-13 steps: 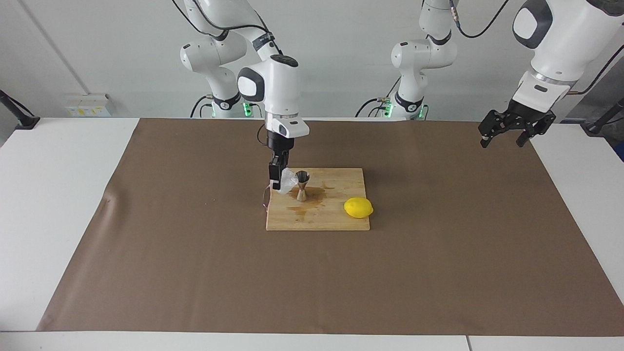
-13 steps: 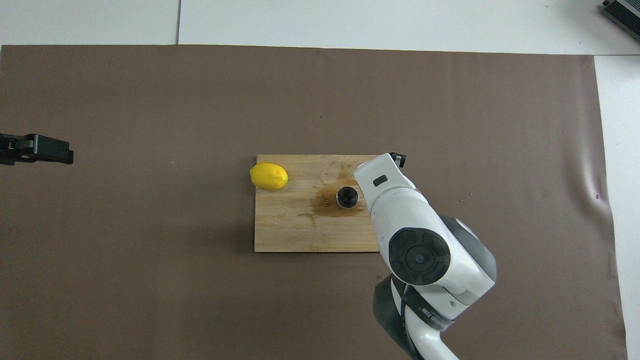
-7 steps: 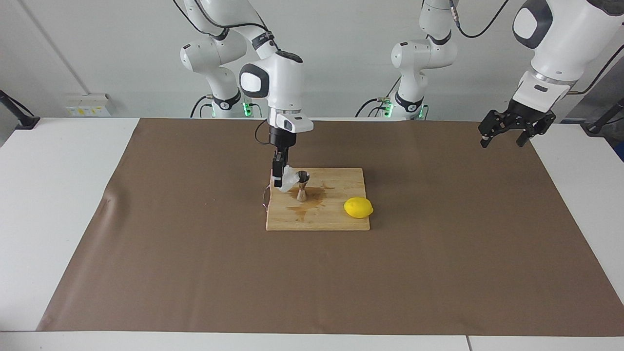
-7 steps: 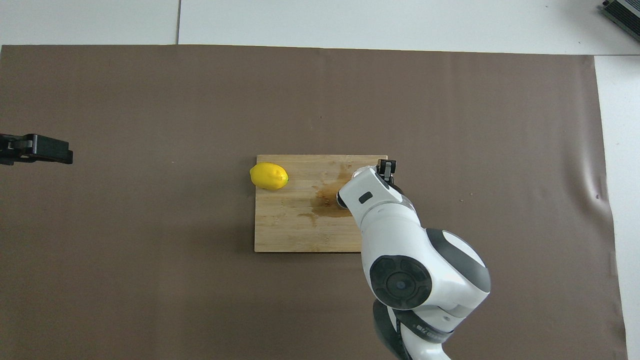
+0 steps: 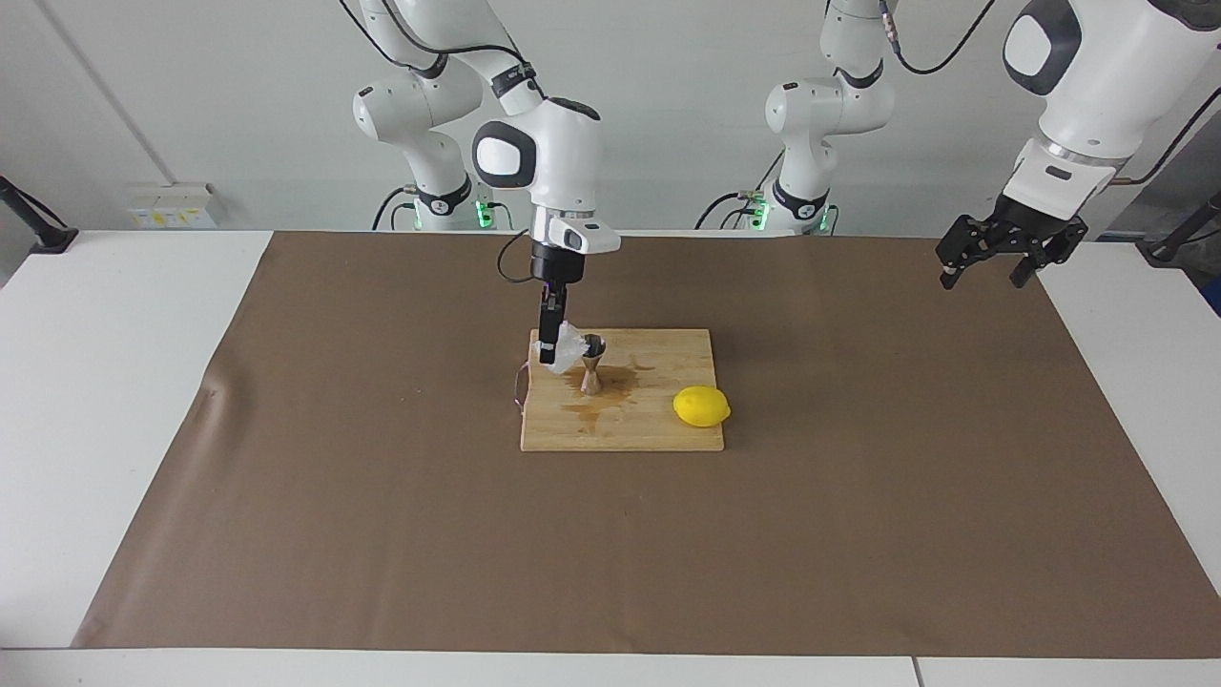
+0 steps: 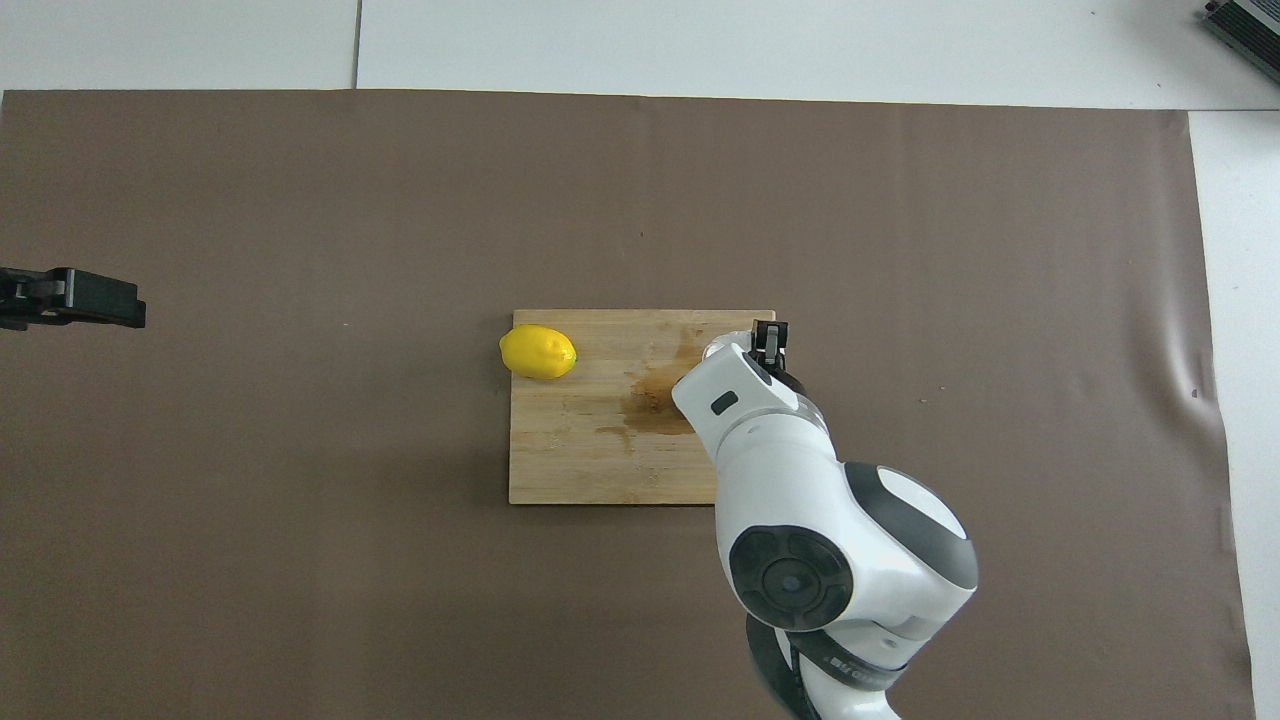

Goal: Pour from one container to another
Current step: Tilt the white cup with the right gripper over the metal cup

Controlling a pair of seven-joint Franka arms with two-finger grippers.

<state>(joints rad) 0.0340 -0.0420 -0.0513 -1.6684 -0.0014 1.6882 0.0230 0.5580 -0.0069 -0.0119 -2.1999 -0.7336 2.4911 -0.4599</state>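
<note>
While the left claw (image 5: 992,262) waits open, the right claw (image 5: 548,355) grips the tumbler (image 5: 567,349), tipped over the jigger (image 5: 592,364).

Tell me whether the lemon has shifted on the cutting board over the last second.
No. The lemon sits at the same corner of the cutting board, toward the left arm's end, just as before.

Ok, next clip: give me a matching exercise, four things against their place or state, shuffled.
Things:
1. tumbler
2. jigger
3. lemon
4. left claw

States:
A. open, waiting over the mat's edge
B. lying on the board's corner
C. tilted, held in the right claw
D. upright on the board, in a wet stain

Pairs: 1-C, 2-D, 3-B, 4-A
</note>
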